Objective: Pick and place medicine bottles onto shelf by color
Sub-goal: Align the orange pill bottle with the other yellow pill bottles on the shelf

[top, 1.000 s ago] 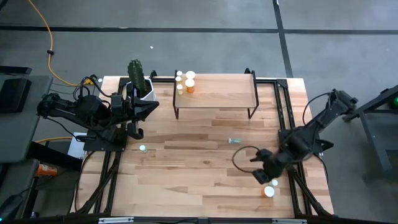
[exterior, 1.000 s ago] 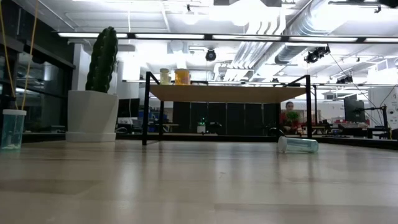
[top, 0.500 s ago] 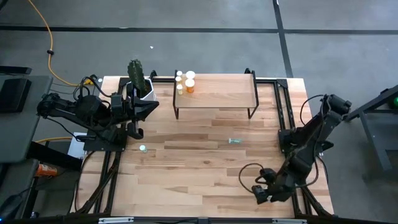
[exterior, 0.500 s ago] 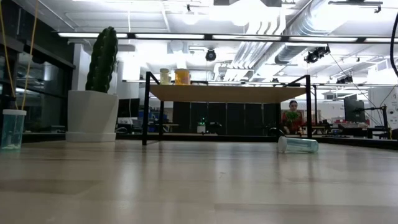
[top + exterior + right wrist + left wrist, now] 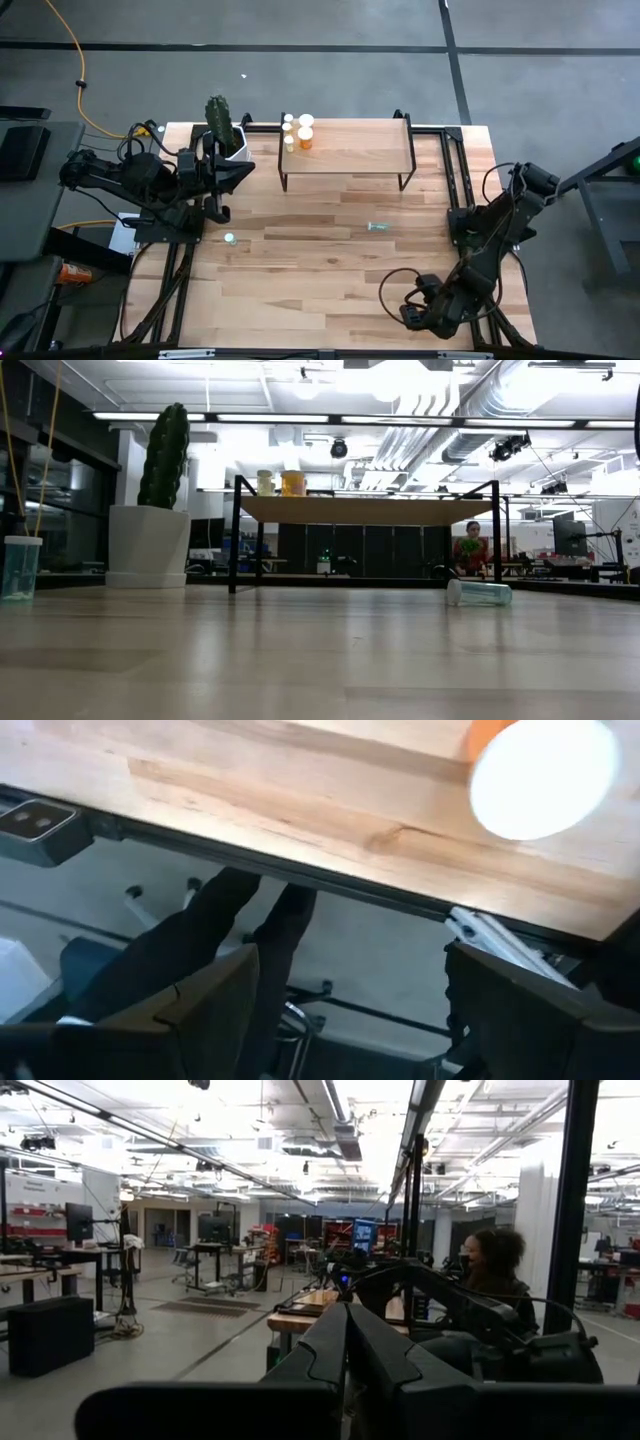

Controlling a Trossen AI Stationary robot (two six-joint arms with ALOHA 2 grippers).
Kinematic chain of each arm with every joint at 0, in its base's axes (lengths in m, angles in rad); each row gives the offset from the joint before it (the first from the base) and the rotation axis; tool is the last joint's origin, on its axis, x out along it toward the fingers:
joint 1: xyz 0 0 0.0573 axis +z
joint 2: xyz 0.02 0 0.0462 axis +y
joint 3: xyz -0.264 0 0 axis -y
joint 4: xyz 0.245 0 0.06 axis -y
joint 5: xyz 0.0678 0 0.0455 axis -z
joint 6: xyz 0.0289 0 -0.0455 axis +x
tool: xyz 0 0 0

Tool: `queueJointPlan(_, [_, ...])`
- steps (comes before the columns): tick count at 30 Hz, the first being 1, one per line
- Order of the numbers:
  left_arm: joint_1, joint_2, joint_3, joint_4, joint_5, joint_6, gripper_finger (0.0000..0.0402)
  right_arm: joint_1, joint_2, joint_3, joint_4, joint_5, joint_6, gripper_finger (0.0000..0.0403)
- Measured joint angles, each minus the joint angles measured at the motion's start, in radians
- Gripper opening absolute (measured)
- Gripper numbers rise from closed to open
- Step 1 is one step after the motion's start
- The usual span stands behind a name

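Right gripper [image 5: 415, 313] has dropped to the table's near-right edge since 1 s ago, jaws gone wide w/ nothing held; high view: left gripper [image 5: 243, 170] parked shut beside cactus pot [image 5: 228, 140], shelf [image 5: 350, 147] has bottles [image 5: 298, 132] on its left end, pale green bottle [image 5: 378, 227] lying mid-table, another [image 5: 229, 238] upright nr left arm. Low view: same two [image 5: 479, 592] [image 5: 20, 567], none gripped. Right wrist: orange bottle's white cap [image 5: 543, 775] just ahead of open fingers [image 5: 212, 992], at table [image 5: 250, 780] edge.
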Motion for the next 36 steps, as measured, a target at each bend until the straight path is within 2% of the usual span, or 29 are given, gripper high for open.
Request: queueJointPlan(36, [0.000, 0.000, 0.000, 0.005, 0.001, 0.042, 0.0003, -0.021, 0.000, 0.003, -0.052, 0.003, -0.003, 0.0314])
